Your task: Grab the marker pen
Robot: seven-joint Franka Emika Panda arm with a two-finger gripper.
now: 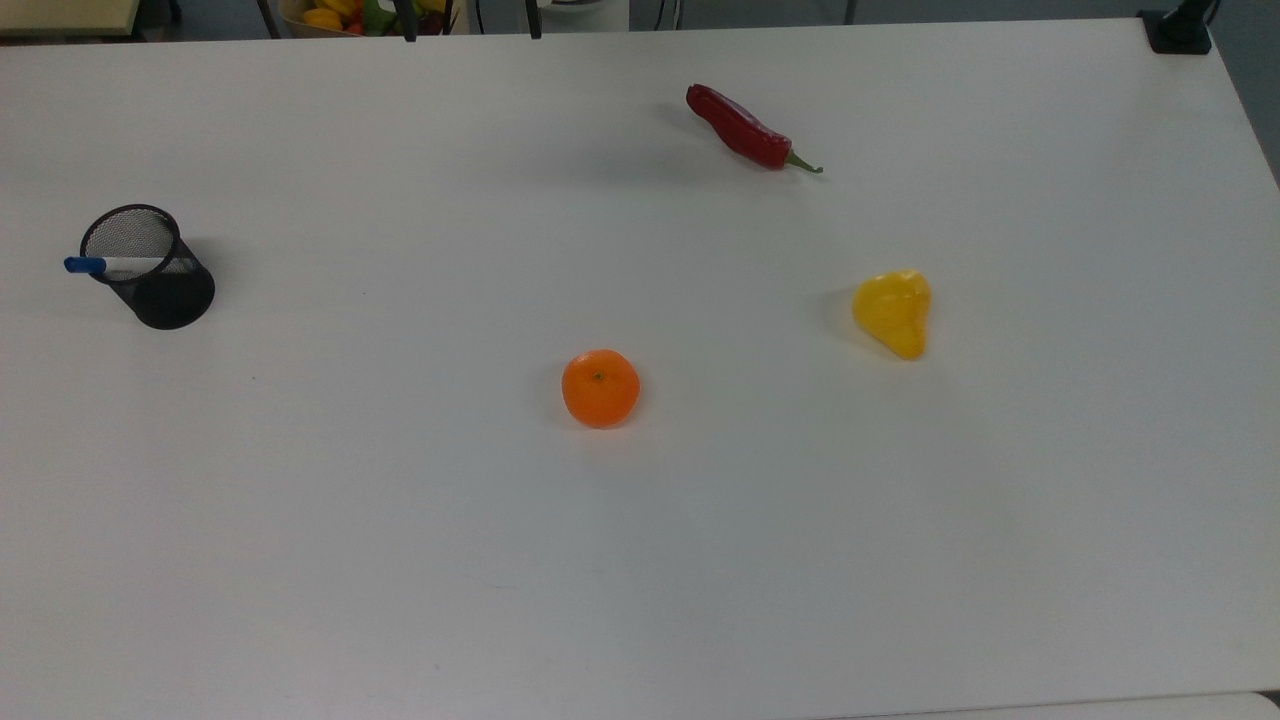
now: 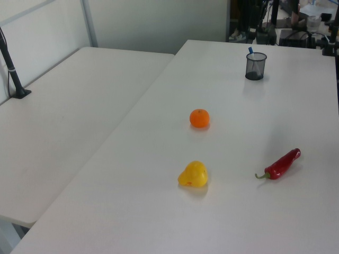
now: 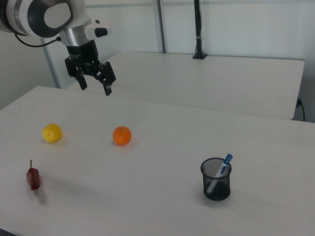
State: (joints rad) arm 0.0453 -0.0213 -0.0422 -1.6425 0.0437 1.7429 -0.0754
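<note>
The white table (image 3: 162, 206) under me is broad and plain, and a second white table (image 3: 221, 78) stands behind it against a pale wall, with a black pole (image 3: 198, 29) rising from that one. Nearest in the right view, the black mesh cup (image 3: 216, 179) stands upright toward the right view's right, and the marker pen (image 3: 220, 173) leans inside it, blue cap up and poking over the rim. At the right view's left edge lies the red chili pepper (image 3: 33, 178). Farther back sit the orange (image 3: 122, 135) and the yellow pepper (image 3: 51, 132), well apart from each other and from the cup. My end effector (image 3: 95, 85) hangs in the air on the near side of them, above the near left part of the table, pointing downward, its two fingers spread apart and holding nothing. It is well away from the pen.
</note>
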